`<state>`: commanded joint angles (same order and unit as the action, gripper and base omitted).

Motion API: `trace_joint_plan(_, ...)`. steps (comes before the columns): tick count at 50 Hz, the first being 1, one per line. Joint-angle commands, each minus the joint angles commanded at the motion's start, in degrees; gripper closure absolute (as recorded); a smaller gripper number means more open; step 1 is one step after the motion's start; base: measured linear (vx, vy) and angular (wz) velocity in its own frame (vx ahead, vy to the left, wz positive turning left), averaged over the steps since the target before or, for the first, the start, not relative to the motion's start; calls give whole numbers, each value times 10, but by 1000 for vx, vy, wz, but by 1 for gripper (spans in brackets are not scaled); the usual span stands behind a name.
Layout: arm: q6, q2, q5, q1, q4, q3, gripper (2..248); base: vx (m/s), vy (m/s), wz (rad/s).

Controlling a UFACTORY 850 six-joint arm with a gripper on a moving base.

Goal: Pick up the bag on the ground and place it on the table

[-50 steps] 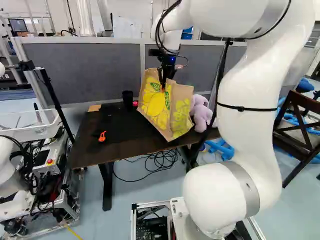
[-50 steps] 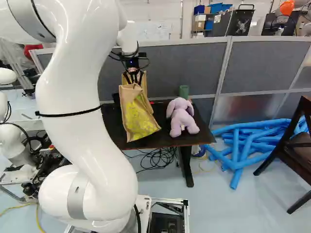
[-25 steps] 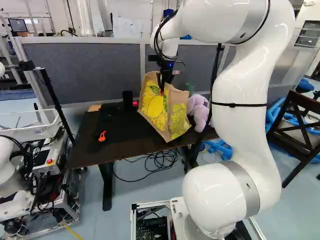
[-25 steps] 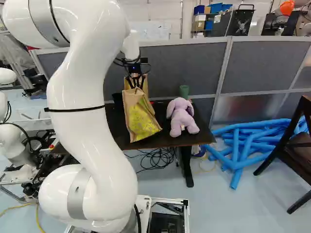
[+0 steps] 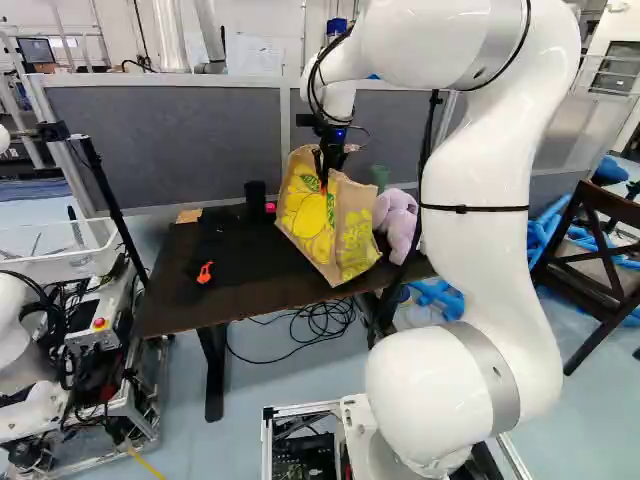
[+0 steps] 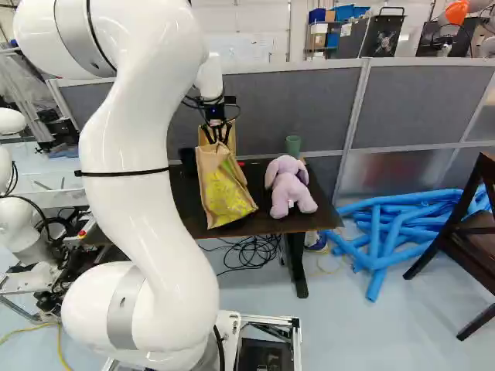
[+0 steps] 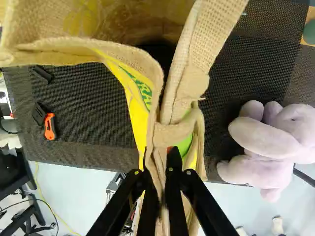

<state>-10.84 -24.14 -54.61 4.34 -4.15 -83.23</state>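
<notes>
Tan bag (image 5: 312, 215) over the dark table (image 5: 240, 285), top cloth between the fingers (image 5: 324, 170); both clamped on it

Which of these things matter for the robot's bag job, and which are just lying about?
Part of the job:
bag, on the table
fingers, closed on the bag's upper part
table, where the bag goes

Just lying about:
purple soft toy
orange-and-black tool
green cup
blue tubes
wooden chair
</notes>
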Motion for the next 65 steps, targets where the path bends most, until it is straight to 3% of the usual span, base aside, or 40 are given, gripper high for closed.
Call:
trace_joint_plan(2,0,0,0,0,0,0,228,0,0,0)
trace_joint_plan(3,0,0,0,0,0,0,208,0,0,0)
trace_joint_plan(7,0,0,0,0,0,0,208,0,0,0)
trace_joint_plan(8,0,0,0,0,0,0,174,0,0,0)
trace_joint_plan(13,0,0,0,0,0,0,174,0,0,0)
trace_joint_plan(14,0,0,0,0,0,0,139,0,0,0)
trace_joint_plan(18,0,0,0,0,0,0,139,0,0,0)
trace_joint_plan(19,0,0,0,0,0,0,104,0,0,0)
trace_joint_plan(23,0,0,0,0,0,0,104,0,0,0)
trace_joint_plan(24,0,0,0,0,0,0,68,0,0,0)
trace_joint_plan(29,0,0,0,0,0,0,68,0,0,0)
trace_joint_plan(30,0,0,0,0,0,0,31,0,0,0)
trace_joint_plan(34,0,0,0,0,0,0,31,0,0,0)
trace_joint_plan(35,0,0,0,0,0,0,4,0,0,0)
trace_joint_plan(65,0,18,0,0,0,2,3,0,0,0)
